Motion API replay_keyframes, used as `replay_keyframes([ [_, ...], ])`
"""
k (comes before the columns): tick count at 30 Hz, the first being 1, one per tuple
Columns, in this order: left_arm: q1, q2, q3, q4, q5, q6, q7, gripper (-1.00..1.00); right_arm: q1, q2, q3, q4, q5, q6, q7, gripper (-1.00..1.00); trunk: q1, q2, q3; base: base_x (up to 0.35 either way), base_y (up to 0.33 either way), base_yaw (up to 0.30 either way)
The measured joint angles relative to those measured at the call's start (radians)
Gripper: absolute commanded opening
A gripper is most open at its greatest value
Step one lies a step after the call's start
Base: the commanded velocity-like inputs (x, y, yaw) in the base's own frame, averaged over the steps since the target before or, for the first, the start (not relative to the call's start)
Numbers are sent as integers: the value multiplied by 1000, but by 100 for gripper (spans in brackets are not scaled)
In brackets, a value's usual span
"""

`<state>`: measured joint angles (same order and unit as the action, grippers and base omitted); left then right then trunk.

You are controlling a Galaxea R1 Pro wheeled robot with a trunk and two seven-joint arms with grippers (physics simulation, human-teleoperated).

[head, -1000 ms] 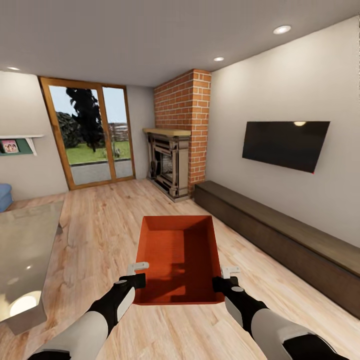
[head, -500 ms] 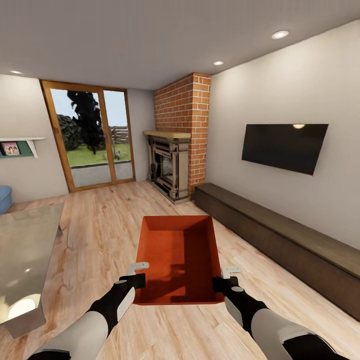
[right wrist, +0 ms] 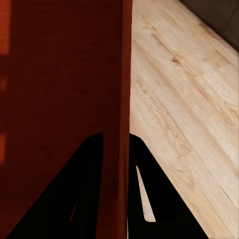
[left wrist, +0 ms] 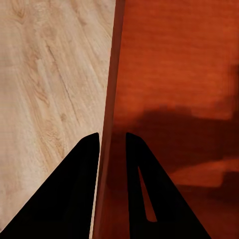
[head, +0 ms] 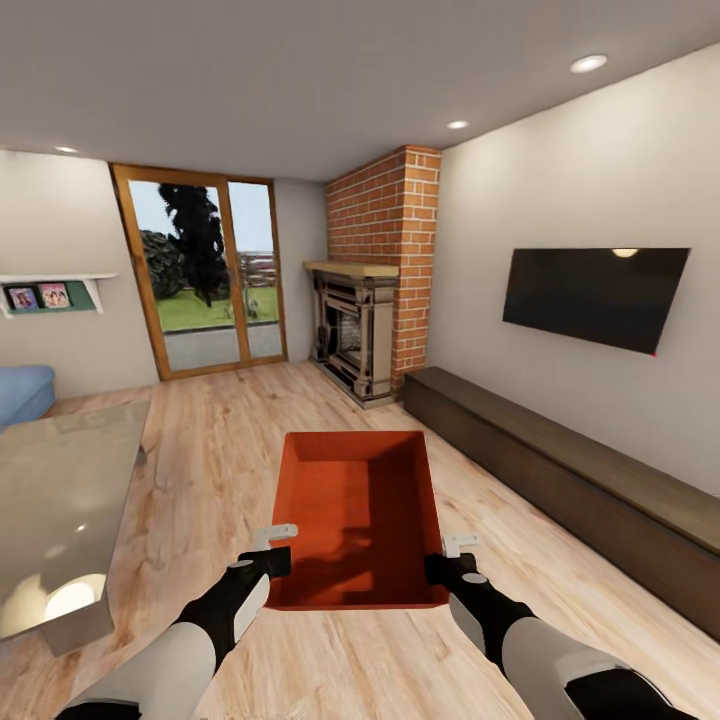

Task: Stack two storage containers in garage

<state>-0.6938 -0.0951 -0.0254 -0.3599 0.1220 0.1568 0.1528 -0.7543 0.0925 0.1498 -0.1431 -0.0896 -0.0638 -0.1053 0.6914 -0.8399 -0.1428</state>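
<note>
container: one red-orange storage container [head: 358, 520] carried over the wood floor [head: 230, 440], on the near side of the brick fireplace [head: 375, 290].
left gripper [left wrist: 112, 144]: clamped on its side wall.
right gripper [right wrist: 117, 142]: clamped on the opposite wall.
progress: early; the robot is in the living room, garage stacking not begun.

One red-orange storage container [head: 358, 520] sits between two grippers, the left gripper [head: 277, 548] and the right gripper [head: 449, 556]. Beyond the container stand one brick fireplace [head: 372, 290], one wall-mounted black screen [head: 595, 297], one long dark bench [head: 570, 480] and one glazed double door [head: 207, 270]. Three ceiling lights [head: 588, 63] glow above it; left of it lies one grey low table [head: 55, 500].
</note>
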Motion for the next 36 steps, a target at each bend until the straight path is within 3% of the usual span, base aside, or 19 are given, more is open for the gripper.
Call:
replay_keyframes([
  [36, 0, 2, -1, 5, 0, 4, -3, -100, 0, 3, 3, 9, -4, 0, -5, -100, 0, 0, 0, 0, 0, 297],
])
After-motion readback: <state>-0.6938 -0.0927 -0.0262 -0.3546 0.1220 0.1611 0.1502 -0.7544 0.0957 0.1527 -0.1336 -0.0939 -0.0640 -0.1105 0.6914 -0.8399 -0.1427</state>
